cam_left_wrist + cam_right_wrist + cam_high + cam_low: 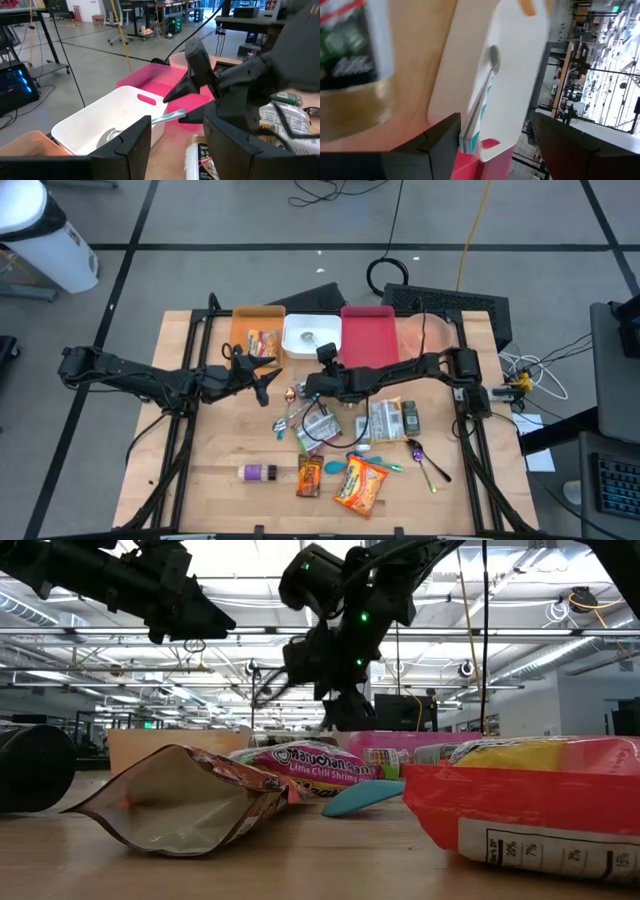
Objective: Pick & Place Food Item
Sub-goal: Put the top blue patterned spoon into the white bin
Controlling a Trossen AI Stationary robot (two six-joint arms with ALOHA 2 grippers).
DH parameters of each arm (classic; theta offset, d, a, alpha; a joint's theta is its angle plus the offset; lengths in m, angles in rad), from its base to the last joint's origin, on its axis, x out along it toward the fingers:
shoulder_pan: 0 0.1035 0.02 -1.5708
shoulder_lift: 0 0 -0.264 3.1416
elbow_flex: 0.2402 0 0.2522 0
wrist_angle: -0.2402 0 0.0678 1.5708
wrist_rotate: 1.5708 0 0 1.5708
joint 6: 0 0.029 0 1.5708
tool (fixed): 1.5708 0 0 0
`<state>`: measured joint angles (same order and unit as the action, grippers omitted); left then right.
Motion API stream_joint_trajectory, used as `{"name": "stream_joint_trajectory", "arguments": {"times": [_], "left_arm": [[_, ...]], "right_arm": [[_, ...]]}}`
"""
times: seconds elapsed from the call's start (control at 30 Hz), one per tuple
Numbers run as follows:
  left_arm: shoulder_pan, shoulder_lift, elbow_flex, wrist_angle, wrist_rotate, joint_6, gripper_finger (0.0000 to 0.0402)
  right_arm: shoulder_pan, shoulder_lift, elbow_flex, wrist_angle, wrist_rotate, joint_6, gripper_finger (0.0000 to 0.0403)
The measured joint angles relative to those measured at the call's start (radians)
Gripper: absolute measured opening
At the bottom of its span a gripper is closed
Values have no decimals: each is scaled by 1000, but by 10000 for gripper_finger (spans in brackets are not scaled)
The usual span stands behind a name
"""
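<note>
Basically 4 containers along the desk's (200, 450) back edge. Orange bin (243, 330) has one snack packet (263, 341) lying in it. White bin (300, 328) has a spoon (308, 338): bowl inside, teal handle up over the rim on the pink bin's side. Pink bin (368, 335) and the pale plate (420, 330) next to it show nothing in them.

Right pincer (325, 355) sits at the white/pink rim, fingers apart, nothing gripped. The spoon handle is just beside one finger; can't tell if it touches. Left pincer (262, 375) hangs over the desk near the orange bin's front, about half open, nothing in it.

Other food is loose on the desk, well apart from the bins: noodle pack (322, 423), orange chip bag (360, 483), brown candy pack (309, 477), plus a black-capped bottle (258, 472).

View diffs:
- High view gives the whole layout, but the right arm hides the spoon handle.
- Left wrist view shows that handle (167, 116) crossing the white bin's (100, 112) rim, w/ the right pincer (181, 106) just past it.
- Right wrist view shows the spoon's (481, 95) full length between bin and pincer (495, 150).
- Low view hides bin contents; only it shows the noodle pack's (320, 765) lime chili shrimp label and an open foil bag (180, 800) up close.
</note>
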<state>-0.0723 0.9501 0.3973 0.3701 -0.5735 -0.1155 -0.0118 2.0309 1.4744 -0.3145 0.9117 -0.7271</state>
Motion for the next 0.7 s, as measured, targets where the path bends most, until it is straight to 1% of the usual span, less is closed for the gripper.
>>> {"name": "stream_joint_trajectory", "arguments": {"times": [0.13,0.3,0.5,0.7], "left_arm": [[0,0,0,0,1,-1,186],[0,0,0,0,9,-1,186],[0,0,0,0,27,-1,186],[0,0,0,0,27,-1,186]], "right_arm": [[-9,-22,-1,-6,-9,-5,242],[-30,-57,0,-11,-103,27,242],[-42,-54,0,-51,-182,74,242],[-47,-46,0,-60,-183,90,242]]}}
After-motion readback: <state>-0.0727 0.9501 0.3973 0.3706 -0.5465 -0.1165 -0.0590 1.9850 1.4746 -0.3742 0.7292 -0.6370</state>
